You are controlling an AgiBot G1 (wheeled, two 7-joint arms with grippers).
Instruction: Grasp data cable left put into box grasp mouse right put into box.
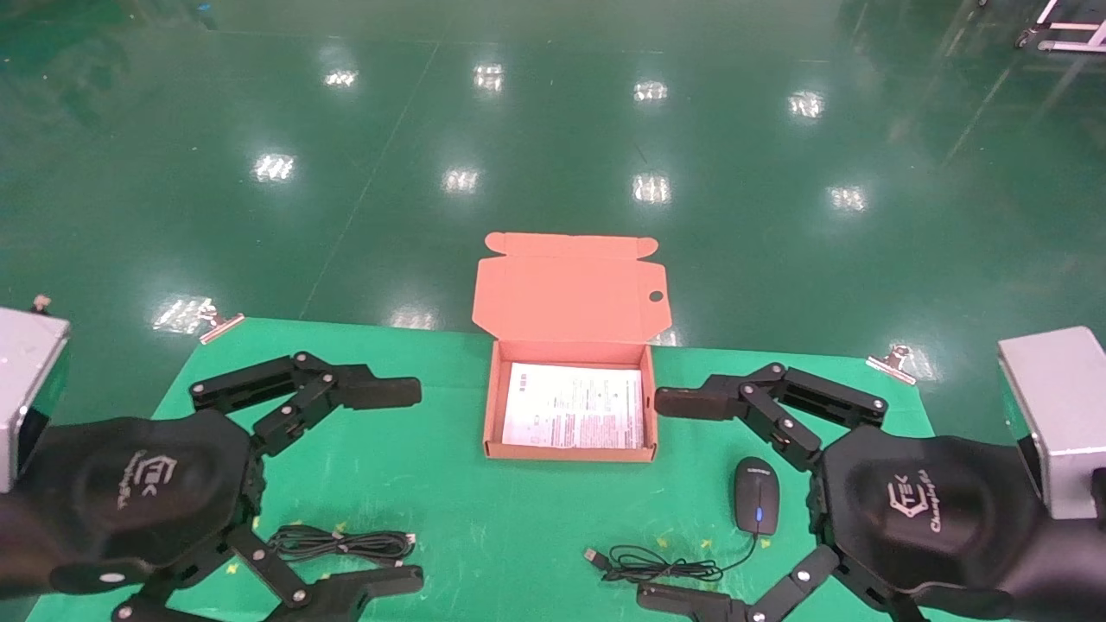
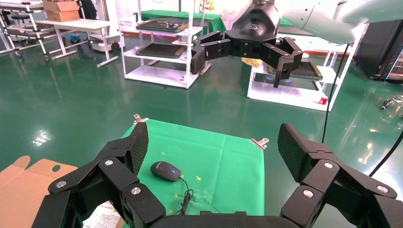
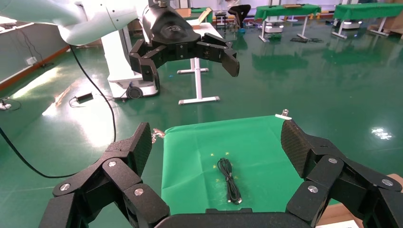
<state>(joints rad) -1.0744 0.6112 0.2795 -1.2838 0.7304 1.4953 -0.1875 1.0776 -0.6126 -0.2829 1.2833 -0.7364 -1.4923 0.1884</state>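
Head view shows the data cable (image 1: 343, 544) lying in a bundle on the green cloth (image 1: 449, 501), between the wide-spread fingers of the left gripper (image 1: 389, 488) (nothing held). The mouse (image 1: 756, 495) lies likewise inside the wide-open right gripper (image 1: 670, 497). The box (image 1: 570, 410) sits open between them, ready to receive both.

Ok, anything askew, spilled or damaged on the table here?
Nothing stands out. The box sits open and square with only a printed sheet inside; the data cable and mouse lie on the green cloth, untouched, with the left gripper and right gripper open.
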